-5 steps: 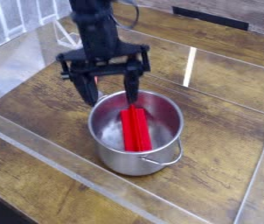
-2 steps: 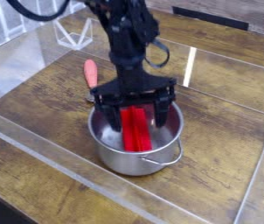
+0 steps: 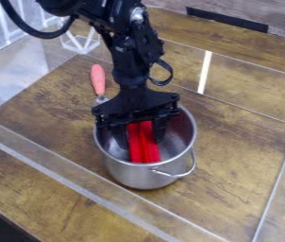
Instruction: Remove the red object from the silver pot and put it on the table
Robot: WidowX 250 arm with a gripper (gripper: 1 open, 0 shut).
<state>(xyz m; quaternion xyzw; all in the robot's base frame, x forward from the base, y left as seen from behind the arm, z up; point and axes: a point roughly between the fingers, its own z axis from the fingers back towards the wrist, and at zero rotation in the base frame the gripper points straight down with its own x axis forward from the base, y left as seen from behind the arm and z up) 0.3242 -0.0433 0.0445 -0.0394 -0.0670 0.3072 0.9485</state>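
The red bar (image 3: 142, 144) remains unlifted inside the steel pot (image 3: 144, 176), jaws (image 3: 136, 118) around its upper part, grip unclear; bench placement is pending.

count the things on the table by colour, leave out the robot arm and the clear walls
red: 1 (the red block)
silver: 1 (the pot)
pink handle: 1 (the utensil)
total: 3

Clear-walled wooden tabletop (image 3: 240, 115) under a robot arm (image 3: 135, 52) suggests a lab.
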